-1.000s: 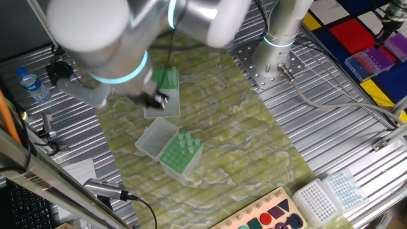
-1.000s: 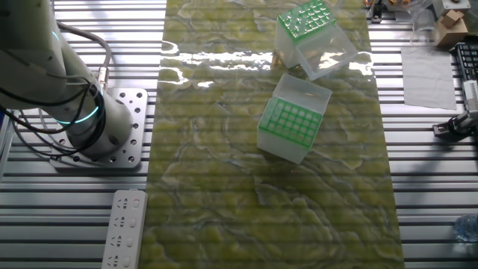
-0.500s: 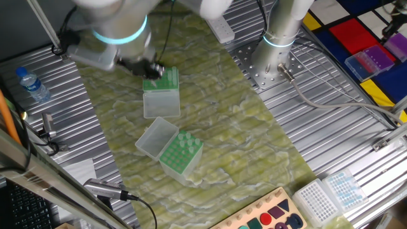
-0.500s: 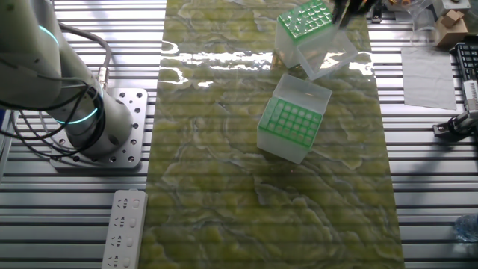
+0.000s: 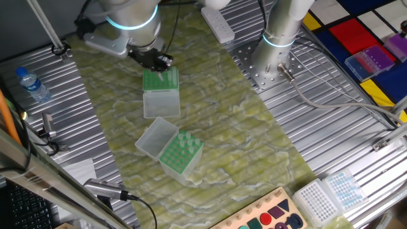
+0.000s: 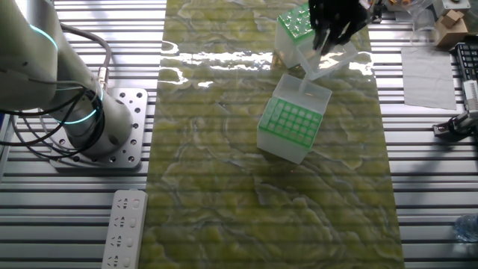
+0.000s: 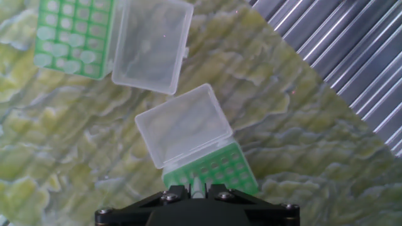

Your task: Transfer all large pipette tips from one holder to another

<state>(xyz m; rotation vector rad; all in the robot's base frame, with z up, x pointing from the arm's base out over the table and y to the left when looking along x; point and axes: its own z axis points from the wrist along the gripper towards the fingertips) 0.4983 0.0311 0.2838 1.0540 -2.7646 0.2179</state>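
In one fixed view, the black pincer (image 5: 159, 60) hung just over the far green tip box with a clear plastic lid (image 5: 160, 93). A second green tip box with its clear lid open (image 5: 172, 151) sat nearer on the yellow-green mat (image 5: 216, 127) that covered the ribbed metal tabletop (image 5: 331, 133). A few pale tips (image 5: 184, 138) stood up in that nearer box.

In the other fixed view, the pincer (image 6: 334, 21) was above the lower green box on the mat (image 6: 224, 187). The other green box sat at the top of the mat.

In the hand view, one large pale see-through pipette tip (image 7: 197, 186) stuck out between the pincer's (image 7: 197, 196) fingers, so the pincer was closed on it. The tip hung right over the green grid of the box below (image 7: 217, 168).
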